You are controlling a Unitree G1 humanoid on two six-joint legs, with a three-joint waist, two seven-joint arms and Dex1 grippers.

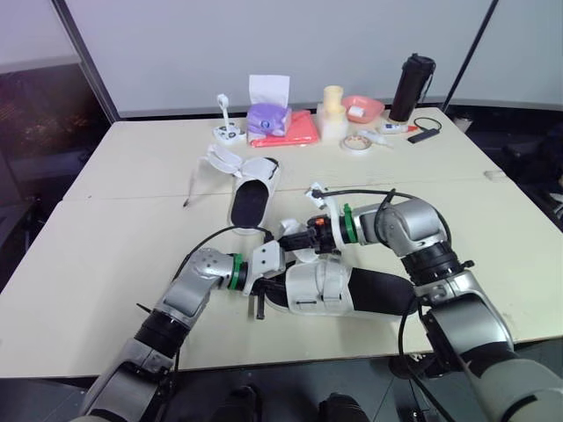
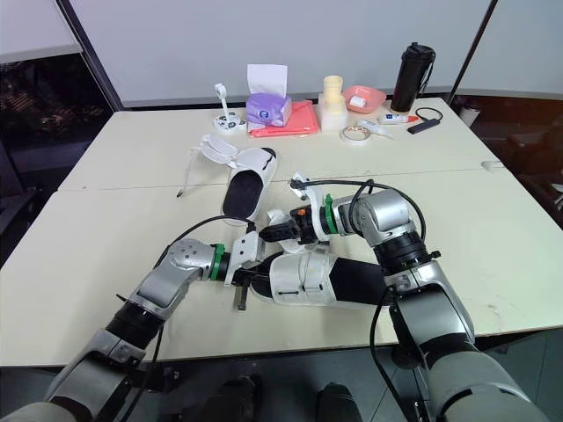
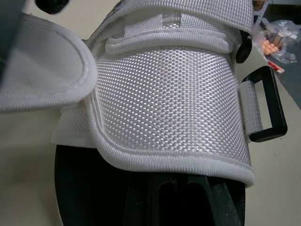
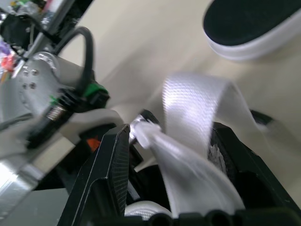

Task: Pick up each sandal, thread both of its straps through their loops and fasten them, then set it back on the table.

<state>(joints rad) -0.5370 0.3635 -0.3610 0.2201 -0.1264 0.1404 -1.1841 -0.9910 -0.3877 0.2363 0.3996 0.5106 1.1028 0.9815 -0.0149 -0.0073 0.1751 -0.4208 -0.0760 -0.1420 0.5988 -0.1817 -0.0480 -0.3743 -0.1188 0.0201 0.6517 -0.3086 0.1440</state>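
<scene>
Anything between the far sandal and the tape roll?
Nothing. In the left eye view, the table between the far sandal and the tape roll is bare.

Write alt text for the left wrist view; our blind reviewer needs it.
A broad white woven sandal strap arches close over the black footbed, with a black loop on a short white tab beside it. A second padded white strap lies alongside, over the cream table.
</scene>
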